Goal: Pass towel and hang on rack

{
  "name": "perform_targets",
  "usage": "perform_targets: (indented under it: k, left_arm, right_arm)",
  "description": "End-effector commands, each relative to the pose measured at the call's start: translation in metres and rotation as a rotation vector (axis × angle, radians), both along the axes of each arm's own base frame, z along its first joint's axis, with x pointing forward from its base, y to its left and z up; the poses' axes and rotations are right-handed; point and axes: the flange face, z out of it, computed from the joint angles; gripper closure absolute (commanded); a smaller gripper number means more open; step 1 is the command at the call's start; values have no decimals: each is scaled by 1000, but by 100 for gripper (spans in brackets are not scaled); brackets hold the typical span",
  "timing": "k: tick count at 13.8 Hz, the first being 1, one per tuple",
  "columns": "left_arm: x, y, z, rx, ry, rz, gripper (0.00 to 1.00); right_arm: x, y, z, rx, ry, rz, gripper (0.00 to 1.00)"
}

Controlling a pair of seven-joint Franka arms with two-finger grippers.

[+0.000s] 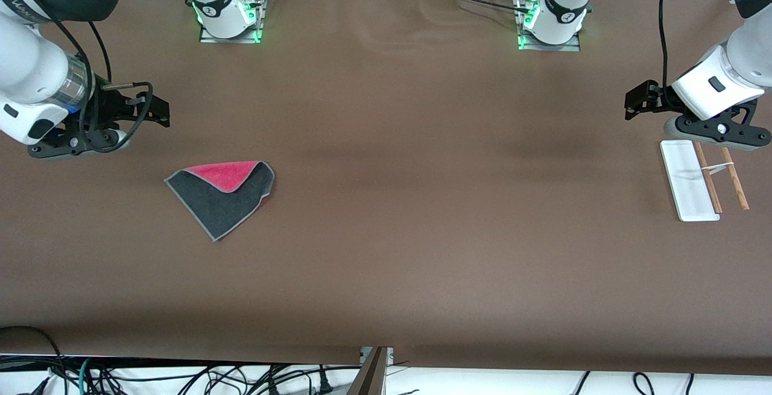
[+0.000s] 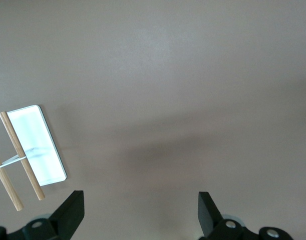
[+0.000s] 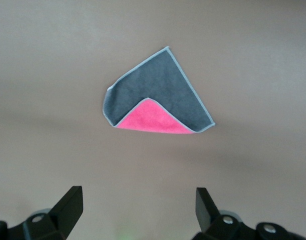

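towel (image 1: 222,197) flat on table (image 1: 386,202), rack (image 1: 702,179) w/ nothing on it

Folded towel (image 1: 224,197) and rack (image 1: 699,179), well apart.

Brown table (image 1: 386,232); black cables (image 1: 181,377) on floor below.

Both arms are glossy white with dark grey joint bands and black cables looping along them. Bases (image 1: 229,12) glow green on metal plates bolted to the surface (image 1: 386,202) — the fingers (image 2: 72,212) are flat black wedges, silver screws just beside them.
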Motion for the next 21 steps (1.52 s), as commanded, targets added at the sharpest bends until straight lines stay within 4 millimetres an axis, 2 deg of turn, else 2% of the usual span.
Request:
perform_targets:
  k: [1,4,7,10,12,14,17,19,21]
  left_arm:
    - [3,1,4,-19,1,-16,0]
    - [3,1,4,-19,1,-16,0]
    - [3,1,4,-18,1,-15,0]
    - [3,1,4,-18,1,-15,0]
    - [3,1,4,-19,1,-16,0]
    - [3,1,4,-19,1,-16,0]
    - [3,2,4,-18,1,-13,0]
    - [3,1,4,-18,1,-15,0]
    - [3,1,4,-18,3,-15,0]
  right_arm:
    - [10,6,-24,-45,24,-141,1]
    - [21,23,-52,-59,32,-252,1]
    - [39,26,-97,-68,42,-391,0]
    - [58,21,-171,-91,95,-432,0]
    - [65,23,-202,-109,77,-557,0]
    - [64,27,-221,-110,52,-639,0]
    - [48,25,-282,-89,29,-663,0]
    - [44,21,-307,-71,20,-650,0]
    - [43,17,-316,-74,30,-640,1]
